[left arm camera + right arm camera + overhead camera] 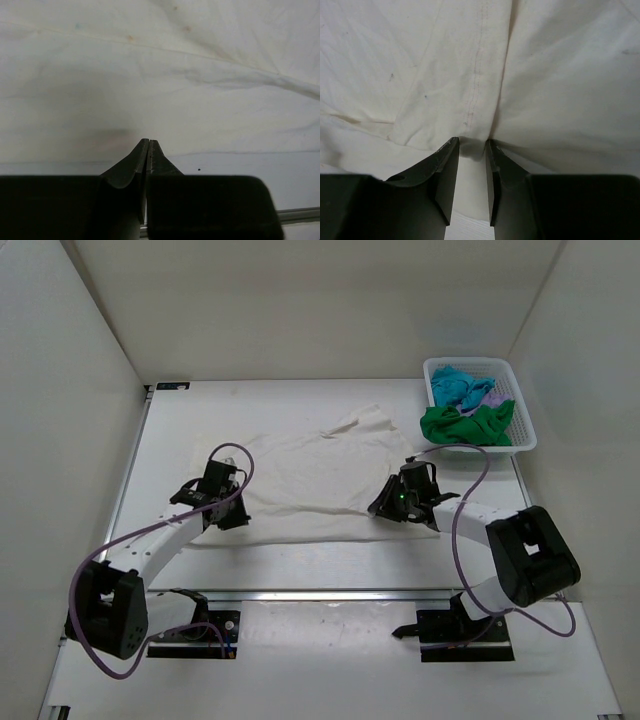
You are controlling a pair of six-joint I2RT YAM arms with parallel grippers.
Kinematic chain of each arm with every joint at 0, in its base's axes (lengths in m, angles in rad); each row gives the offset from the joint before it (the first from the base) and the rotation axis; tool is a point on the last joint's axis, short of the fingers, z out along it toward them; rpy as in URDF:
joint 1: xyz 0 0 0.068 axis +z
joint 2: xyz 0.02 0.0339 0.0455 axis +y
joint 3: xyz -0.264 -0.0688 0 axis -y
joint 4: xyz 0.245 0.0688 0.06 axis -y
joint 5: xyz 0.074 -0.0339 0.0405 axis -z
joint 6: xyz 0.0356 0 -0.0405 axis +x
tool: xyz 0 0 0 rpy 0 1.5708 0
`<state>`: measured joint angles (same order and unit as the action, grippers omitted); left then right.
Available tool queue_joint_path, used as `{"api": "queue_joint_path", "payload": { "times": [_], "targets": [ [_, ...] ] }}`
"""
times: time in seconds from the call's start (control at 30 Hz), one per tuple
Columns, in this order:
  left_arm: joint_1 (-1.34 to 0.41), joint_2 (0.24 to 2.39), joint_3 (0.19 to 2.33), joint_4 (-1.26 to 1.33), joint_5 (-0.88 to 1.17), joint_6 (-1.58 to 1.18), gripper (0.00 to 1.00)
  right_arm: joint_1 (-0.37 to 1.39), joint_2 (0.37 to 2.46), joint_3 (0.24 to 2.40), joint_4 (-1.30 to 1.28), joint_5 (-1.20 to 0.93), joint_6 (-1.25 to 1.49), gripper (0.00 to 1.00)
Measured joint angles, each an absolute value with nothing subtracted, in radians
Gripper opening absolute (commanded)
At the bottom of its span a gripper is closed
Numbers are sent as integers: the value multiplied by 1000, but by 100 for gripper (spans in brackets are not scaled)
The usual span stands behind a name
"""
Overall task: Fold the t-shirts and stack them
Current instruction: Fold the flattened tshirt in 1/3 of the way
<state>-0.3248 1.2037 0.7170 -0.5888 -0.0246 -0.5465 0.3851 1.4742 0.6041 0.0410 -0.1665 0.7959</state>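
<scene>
We judge the step in hand to be the first fold of the cream-white t-shirt (310, 475), which lies spread and wrinkled across the middle of the table (300, 565), both arms at its near side. The left gripper (149, 142) has its jaws pressed together at the near hem; we cannot tell whether any cloth is caught between the tips. The right gripper (471, 145) stands part open, its fingers (447, 170) astride a small pucker of cloth beside a stitched seam, clamping nothing. To fold well, we would have both grippers take a sure pinch of one layer at matching spots on the hem (a mismatched pair of holds would skew the crease), then lift together and carry the edge over evenly, low enough that the cloth does not drag the rest along. The right side needs to close on that pucker first; the left grip deserves a check before any lift. The green t-shirt (465, 425), the turquoise t-shirt (455, 385) and the lilac t-shirt (490, 395) wait bunched in the basket (527, 435) at the far right.
</scene>
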Motion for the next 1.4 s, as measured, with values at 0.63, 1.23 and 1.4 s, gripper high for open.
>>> {"api": "queue_joint_path", "payload": {
  "times": [0.63,1.23,1.4],
  "targets": [
    [-324,1180,650,-570,-14,-546,12,382,1612,888,51,-178,804,7],
    [-310,1179,683,-574,1,-558,14,421,1645,1076,-130,-155,651,25],
    [-312,1179,683,-574,1,-558,14,428,1621,1040,-204,-146,632,37]
  ]
}}
